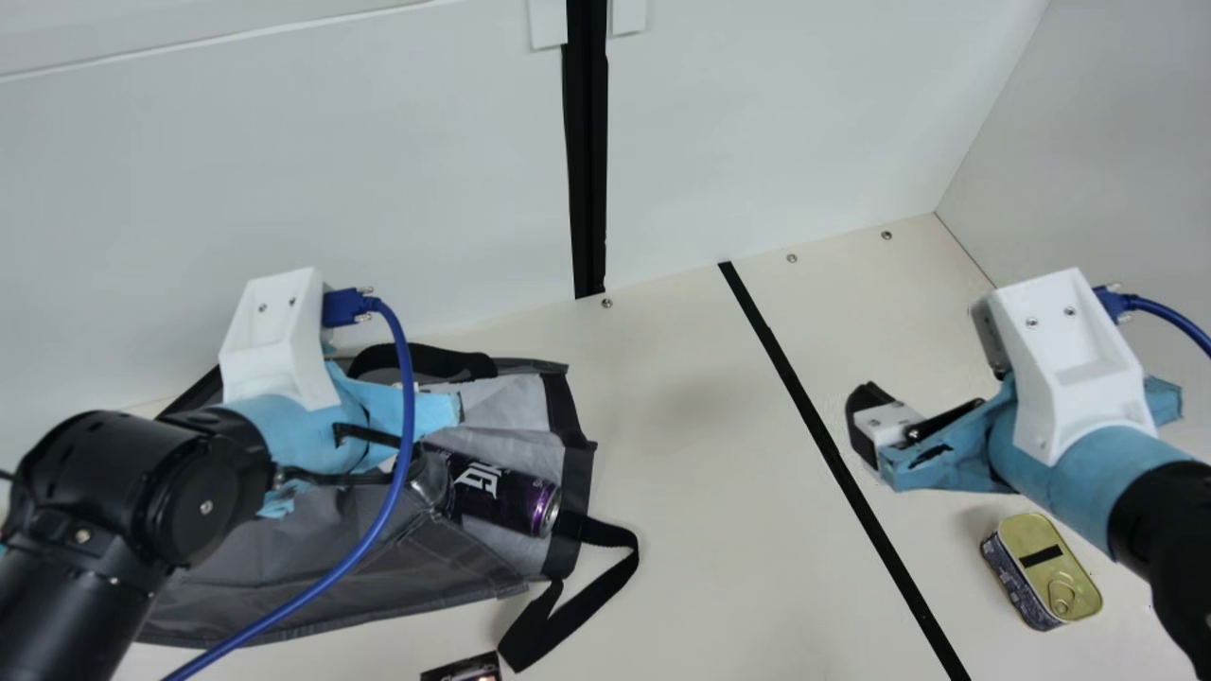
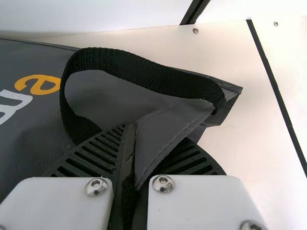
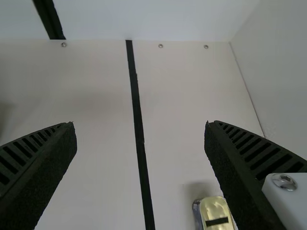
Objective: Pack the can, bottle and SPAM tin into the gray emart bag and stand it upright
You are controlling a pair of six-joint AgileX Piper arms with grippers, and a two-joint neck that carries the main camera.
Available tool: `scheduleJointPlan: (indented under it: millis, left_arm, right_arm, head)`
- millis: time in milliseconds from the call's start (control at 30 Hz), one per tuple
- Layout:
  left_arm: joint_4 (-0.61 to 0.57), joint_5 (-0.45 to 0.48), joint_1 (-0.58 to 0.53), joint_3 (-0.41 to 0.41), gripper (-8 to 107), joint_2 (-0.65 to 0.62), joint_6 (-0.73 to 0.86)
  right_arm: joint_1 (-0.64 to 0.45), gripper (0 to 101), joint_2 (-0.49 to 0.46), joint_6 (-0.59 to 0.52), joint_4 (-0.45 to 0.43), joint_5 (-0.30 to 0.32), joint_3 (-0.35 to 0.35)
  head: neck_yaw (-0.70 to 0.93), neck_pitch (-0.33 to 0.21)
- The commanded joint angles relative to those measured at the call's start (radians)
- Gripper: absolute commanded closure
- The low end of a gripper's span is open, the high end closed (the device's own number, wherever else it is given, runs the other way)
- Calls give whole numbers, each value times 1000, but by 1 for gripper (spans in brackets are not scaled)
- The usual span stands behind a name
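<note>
Cream table (image 1: 700, 530): 1 gray bag (image 1: 416, 567), 1 tin (image 1: 1045, 575), black stripe (image 1: 834, 454), dark object (image 1: 464, 670).

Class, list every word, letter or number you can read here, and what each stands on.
"e", orange, on the bag; beside it a white letter, probably "m", partly cut off.
"NG", white, on the purple can.
Too small to read: print on the tin's side and on the dark item at the main view's bottom edge.

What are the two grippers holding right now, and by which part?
The left gripper pinches the gray bag by its edge, near a strap. The right gripper holds nothing.
</note>
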Motion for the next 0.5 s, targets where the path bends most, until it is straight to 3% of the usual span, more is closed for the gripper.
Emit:
scheduleJointPlan:
  millis: [0,467]
  left_arm:
    - [0,0,0,0,107,0,0]
    - [0,0,0,0,107,0,0]
  right_arm:
    - [-2,6,-6,39,-39,21,-8]
    - [-7,6,-74,219,-185,241,-99]
  head:
    - [-1,-24]
    - [-1,-24]
